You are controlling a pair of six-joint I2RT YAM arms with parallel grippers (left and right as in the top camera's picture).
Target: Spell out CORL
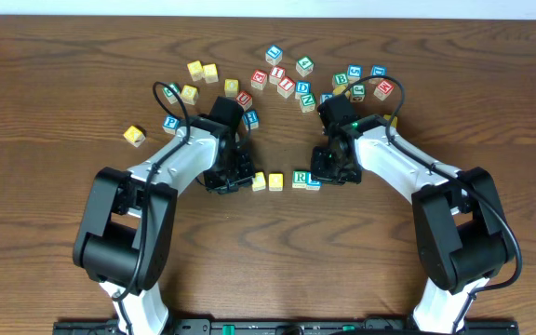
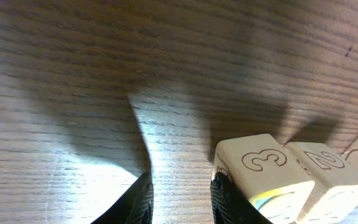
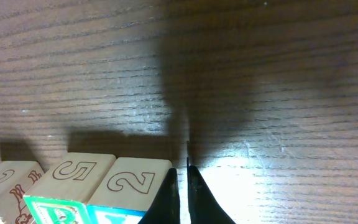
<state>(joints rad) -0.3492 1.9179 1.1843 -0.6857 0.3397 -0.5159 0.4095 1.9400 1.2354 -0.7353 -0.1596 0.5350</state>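
The lettered cubes for the word stood in a short row of blocks [image 1: 285,180] at the middle of the table [image 1: 45,84], parted by a small gap halfway along, with the green R block [image 1: 301,177] third from the left. The loose blocks [image 1: 296,79] lay scattered well behind it. The left gripper [image 2: 180,190] was down at the row's left end, its fingers a little apart with only bare wood between them, one finger just beside the end cube. The right gripper [image 3: 182,177] was down at the other end, pinched together on nothing, hard by a cube marked 2. To my eye these were small wooden cubes: light, rigid, not breakable, with smooth printed faces that might slide under a weak squeeze. I judged the flat opposite faces the place to hold them, about mid-height. Within the row the front and back faces were free, while neighbours covered some of the sides.
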